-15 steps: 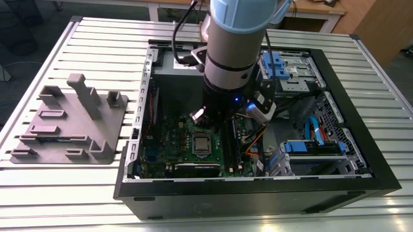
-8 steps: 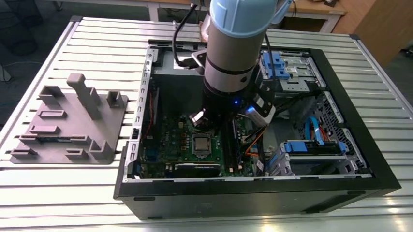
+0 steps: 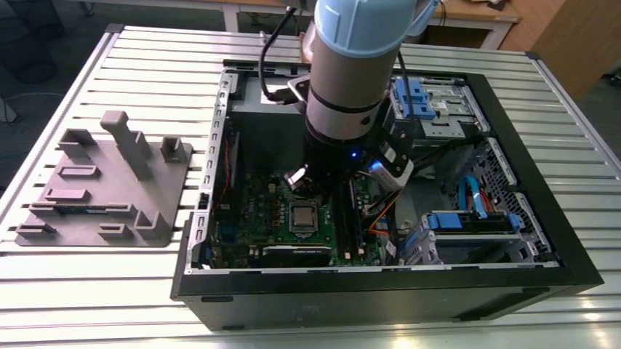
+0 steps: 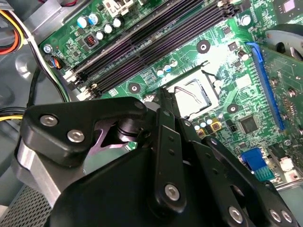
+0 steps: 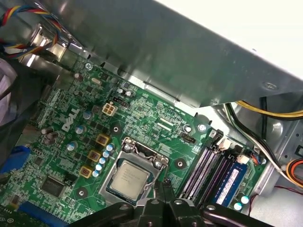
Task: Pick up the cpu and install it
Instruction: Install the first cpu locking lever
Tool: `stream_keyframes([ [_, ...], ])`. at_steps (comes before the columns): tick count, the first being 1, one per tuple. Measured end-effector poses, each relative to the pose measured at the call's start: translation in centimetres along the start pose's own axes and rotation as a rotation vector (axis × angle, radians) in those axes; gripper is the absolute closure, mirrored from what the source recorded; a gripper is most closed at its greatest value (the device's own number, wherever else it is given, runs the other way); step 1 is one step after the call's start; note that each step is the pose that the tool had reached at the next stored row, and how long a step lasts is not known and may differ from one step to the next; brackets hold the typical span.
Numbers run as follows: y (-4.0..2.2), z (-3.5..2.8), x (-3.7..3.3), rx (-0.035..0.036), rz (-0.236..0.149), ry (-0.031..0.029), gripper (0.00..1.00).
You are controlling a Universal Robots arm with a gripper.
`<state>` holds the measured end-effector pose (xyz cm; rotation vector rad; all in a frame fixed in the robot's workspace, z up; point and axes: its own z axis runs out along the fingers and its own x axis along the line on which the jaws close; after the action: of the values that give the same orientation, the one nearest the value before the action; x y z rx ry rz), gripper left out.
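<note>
The cpu [image 5: 132,178] lies flat in the socket frame [image 5: 135,163] on the motherboard [image 5: 71,137]; seating looks complete. The gripper [image 5: 163,185], fingers pinched together and empty, sits just beside the socket edge; any withdrawal should go straight up, clear of the memory slots [image 5: 208,170].

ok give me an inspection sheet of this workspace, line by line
Surface: slatted metal table.
Job's things: cpu lies in the socket on the green motherboard, inside the open computer case.
Clutter: grey plastic fixture on the table, at the exterior view's left of the case.
Grippers: gripper beside the cpu's edge, fingers together, holding nothing.
Cables: coloured wire bundles along the case wall.
Surroundings: wooden furniture behind the table.
</note>
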<state>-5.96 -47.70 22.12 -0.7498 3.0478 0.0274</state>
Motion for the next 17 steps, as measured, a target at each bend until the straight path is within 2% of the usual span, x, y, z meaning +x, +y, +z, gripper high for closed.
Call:
stream_keyframes([
  [17, -0.35, 0.64, 0.23, 0.0055, 0.084, 0.0013, 0.89],
])
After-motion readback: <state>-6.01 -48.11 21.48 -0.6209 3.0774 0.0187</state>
